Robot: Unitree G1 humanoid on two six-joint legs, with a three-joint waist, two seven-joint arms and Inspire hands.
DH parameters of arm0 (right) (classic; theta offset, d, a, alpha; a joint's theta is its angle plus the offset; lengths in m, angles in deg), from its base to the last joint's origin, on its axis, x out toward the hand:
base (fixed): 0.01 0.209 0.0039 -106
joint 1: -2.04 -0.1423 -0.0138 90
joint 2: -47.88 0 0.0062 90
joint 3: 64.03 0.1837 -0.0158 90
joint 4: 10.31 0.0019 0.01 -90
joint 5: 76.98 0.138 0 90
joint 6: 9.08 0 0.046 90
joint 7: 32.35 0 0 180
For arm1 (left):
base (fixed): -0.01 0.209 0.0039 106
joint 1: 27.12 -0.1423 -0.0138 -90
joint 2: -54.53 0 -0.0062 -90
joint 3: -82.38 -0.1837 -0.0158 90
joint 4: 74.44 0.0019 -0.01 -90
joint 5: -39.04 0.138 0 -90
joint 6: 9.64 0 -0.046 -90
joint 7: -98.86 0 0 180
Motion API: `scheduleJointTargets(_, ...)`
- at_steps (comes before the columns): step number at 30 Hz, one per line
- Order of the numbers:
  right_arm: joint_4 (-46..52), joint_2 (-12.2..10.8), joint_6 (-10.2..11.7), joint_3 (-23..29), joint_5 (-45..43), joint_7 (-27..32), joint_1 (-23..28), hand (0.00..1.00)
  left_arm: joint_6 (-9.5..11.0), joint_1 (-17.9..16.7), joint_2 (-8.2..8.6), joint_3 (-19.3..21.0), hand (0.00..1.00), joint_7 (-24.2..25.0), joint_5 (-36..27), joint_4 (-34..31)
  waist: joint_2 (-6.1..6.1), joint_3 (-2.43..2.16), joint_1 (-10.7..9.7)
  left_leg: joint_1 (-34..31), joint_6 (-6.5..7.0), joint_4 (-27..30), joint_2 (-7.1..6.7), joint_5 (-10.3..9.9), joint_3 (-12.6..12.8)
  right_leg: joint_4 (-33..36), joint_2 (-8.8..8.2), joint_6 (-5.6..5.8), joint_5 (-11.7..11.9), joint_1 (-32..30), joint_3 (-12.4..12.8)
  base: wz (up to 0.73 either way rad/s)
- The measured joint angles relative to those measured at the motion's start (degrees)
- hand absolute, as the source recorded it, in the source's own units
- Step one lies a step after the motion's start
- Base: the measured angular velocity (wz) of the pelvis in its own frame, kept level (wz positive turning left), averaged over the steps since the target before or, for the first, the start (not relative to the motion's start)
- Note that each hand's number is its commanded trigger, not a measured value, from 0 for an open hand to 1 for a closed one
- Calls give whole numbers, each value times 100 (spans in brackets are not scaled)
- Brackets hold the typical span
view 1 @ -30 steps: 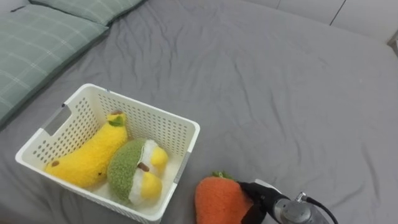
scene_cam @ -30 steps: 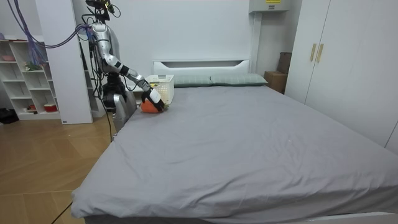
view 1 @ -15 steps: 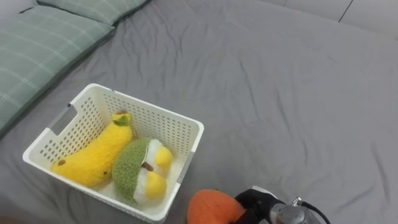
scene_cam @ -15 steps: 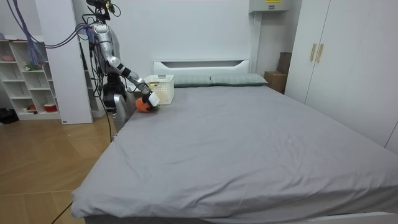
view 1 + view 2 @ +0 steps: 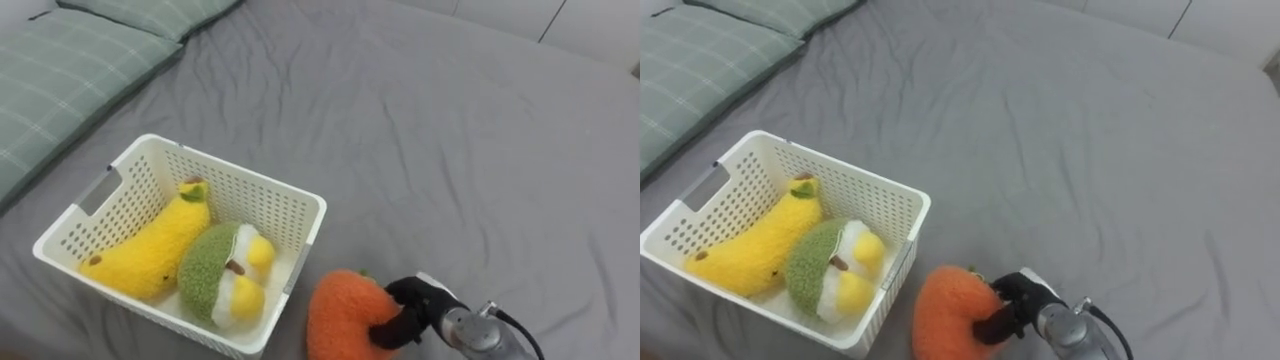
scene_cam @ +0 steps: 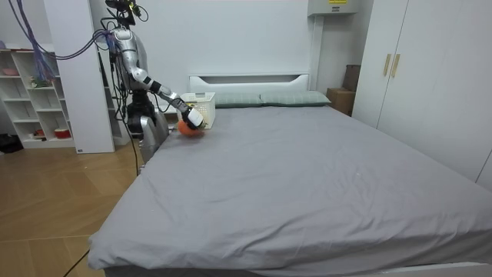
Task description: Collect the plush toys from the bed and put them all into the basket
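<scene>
Curling its dark fingers round the right side of an orange plush toy, the robot's right hand has the toy in a firm grasp at the near edge of the eye views. A bit of green leaf peeps out at the toy's top. It sits just beside the near right corner of the white basket; whether it touches the basket wall, or rests on the sheet at all, I cannot tell from here.

Inside the slotted basket lie two toys side by side: a banana plush on the left, its brown tip pointing to the far wall, and a green and yellow plush fruit on the right, touching the banana.

The basket stands on the bed, whose grey sheet is lightly creased. Two green checked pillows lie at the far left.

From the room view, the robot stands on the wooden floor at the side of the bed, near the head end, its arm stretched out over the mattress towards the basket. A white shelf unit is behind it, and a white wardrobe stands on the room view's right.
</scene>
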Motion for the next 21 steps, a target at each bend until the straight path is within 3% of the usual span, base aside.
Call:
scheduleJointTargets(4, 359, 75, 41, 180, -2, 90, 179, 100, 0, -58, -13, 15, 0, 16, 31, -11, 8, -1, -136, -5, 3, 4, 4, -2, 26, 15, -33, 0, 0, -19, 31, -3)
scheduleJointTargets(6, 980, 231, 51, 339, 3, 62, 437, 100, 0, -105, -3, 86, 0, 35, 62, -104, 53, 2, -254, -5, 7, 3, 3, -4, 49, 16, -31, 0, 0, -28, 44, -5)
scheduleJointTargets(11, 1740, 467, 86, 627, -8, 83, 634, 100, 68, -159, -25, 303, 0, 40, 62, -182, 136, -53, -394, 75, 8, -68, 20, -4, 170, 17, -27, 0, 0, -35, 155, -13)
scheduleJointTargets(16, 1876, 469, 106, 866, 17, 126, 636, 100, 125, -150, -25, 326, 0, 39, 6, -148, 102, -78, -520, 188, 13, -139, 34, -2, 305, 31, -18, 1, 0, -16, 283, -15)
scheduleJointTargets(21, 2391, 464, 24, 1005, 13, 110, 636, 100, 124, -87, -11, 313, 0, 39, -5, -82, 124, -64, -633, 211, 20, -142, 33, 0, 334, 49, -6, 2, 1, -15, 347, -3)
